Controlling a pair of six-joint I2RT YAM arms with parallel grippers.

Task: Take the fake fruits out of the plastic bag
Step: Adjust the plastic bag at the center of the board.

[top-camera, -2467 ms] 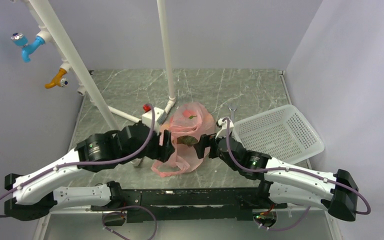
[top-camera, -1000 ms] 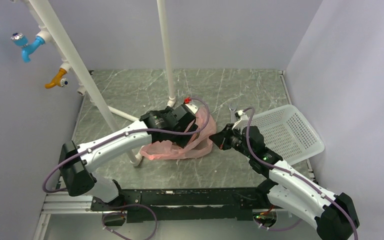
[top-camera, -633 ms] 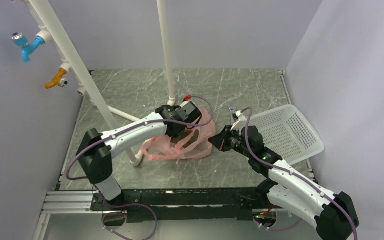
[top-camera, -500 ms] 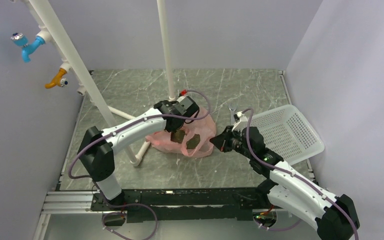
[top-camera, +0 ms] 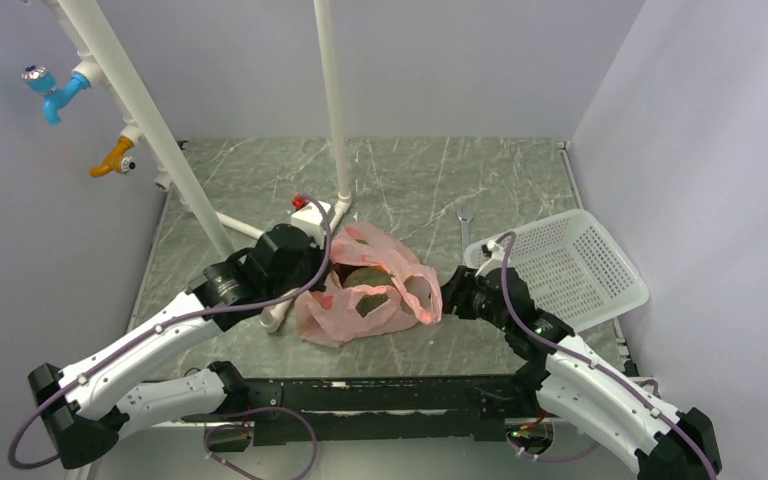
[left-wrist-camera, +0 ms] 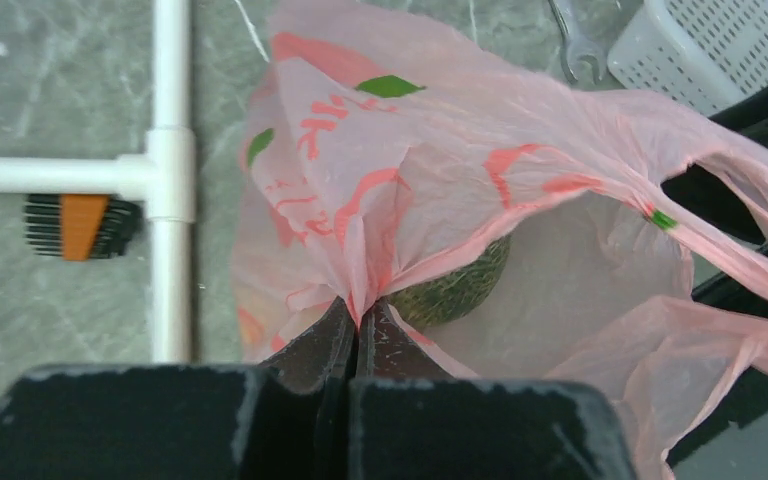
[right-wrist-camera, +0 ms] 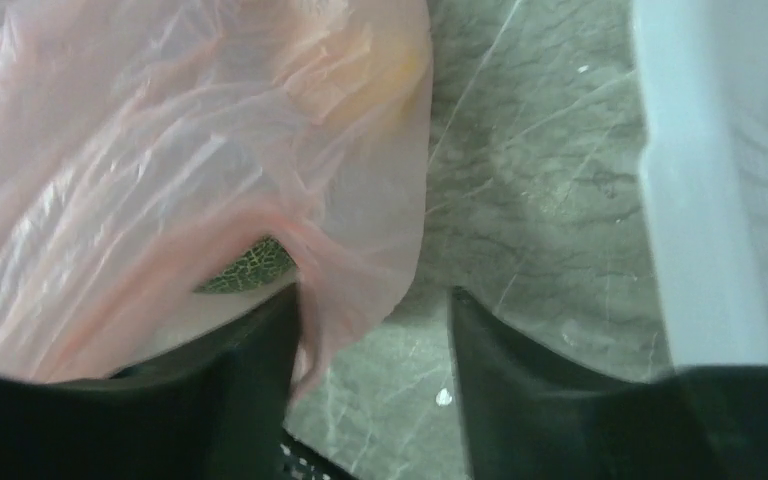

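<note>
The pink plastic bag (top-camera: 365,290) lies crumpled on the table between my two arms. My left gripper (left-wrist-camera: 360,322) is shut on a gathered fold of the plastic bag (left-wrist-camera: 440,170) at its left side. A green netted melon (left-wrist-camera: 457,288) shows through the bag's mouth just beyond the fingertips, and also from above as the melon (top-camera: 365,277). My right gripper (right-wrist-camera: 375,315) stands open at the bag's right edge. A flap of the bag (right-wrist-camera: 160,170) hangs against its left finger (right-wrist-camera: 260,350). The melon (right-wrist-camera: 247,270) and a yellow piece (right-wrist-camera: 385,70) show through the plastic.
A white mesh basket (top-camera: 560,265) stands at the right, its wall (right-wrist-camera: 700,200) close to my right gripper. A wrench (top-camera: 463,225) lies behind the bag. A white pipe frame (left-wrist-camera: 170,180) and an orange-and-black brush (left-wrist-camera: 80,225) are left of the bag.
My left arm drew back to the near left with the bag pinched. My right gripper opened and let go of the bag. The bag shifted nearer and spread out.
</note>
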